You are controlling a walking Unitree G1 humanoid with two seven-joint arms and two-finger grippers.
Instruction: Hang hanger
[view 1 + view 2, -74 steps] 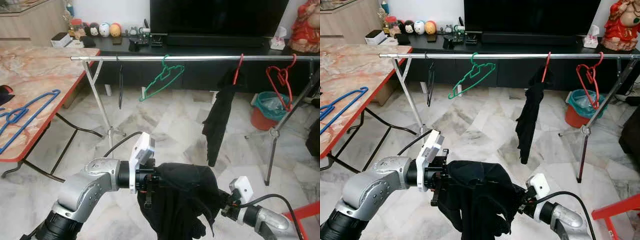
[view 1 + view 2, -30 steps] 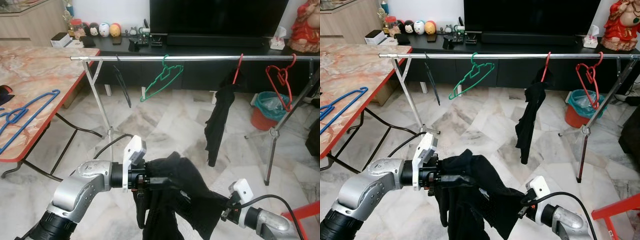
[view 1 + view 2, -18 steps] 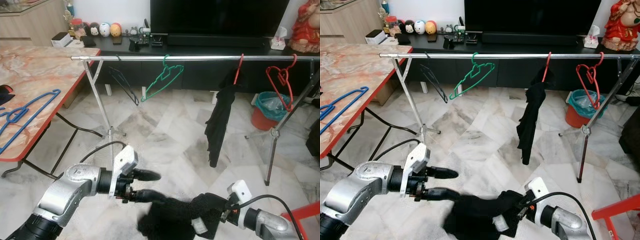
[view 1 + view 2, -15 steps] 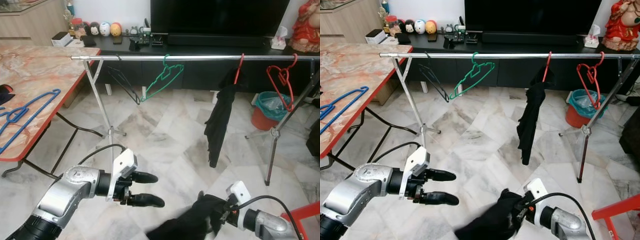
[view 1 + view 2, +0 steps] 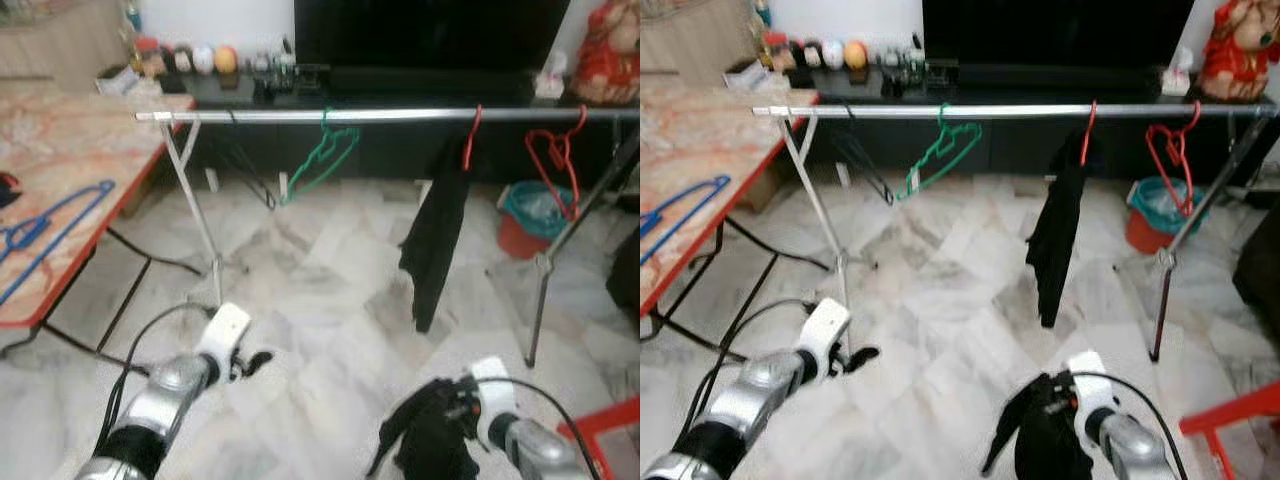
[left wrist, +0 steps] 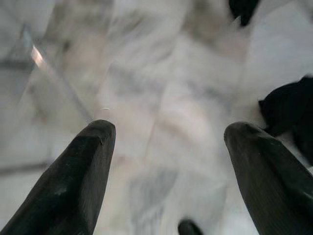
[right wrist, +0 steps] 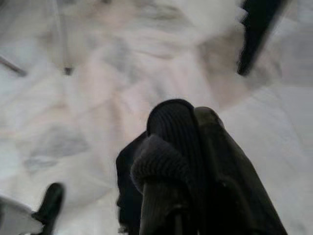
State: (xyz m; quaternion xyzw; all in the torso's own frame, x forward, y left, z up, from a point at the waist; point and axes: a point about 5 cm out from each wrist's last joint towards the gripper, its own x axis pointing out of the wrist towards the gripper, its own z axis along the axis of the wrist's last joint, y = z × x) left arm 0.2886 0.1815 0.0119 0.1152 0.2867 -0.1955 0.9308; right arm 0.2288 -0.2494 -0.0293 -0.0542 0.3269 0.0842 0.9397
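The left tool has let go and drawn back, fingers spread wide and empty, so the black garment now dangles from the closed right tool alone, well below the rail ahead where hangers hang.

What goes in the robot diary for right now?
left gripper: open, empty | right gripper: shut on black garment | rail: hangers hung
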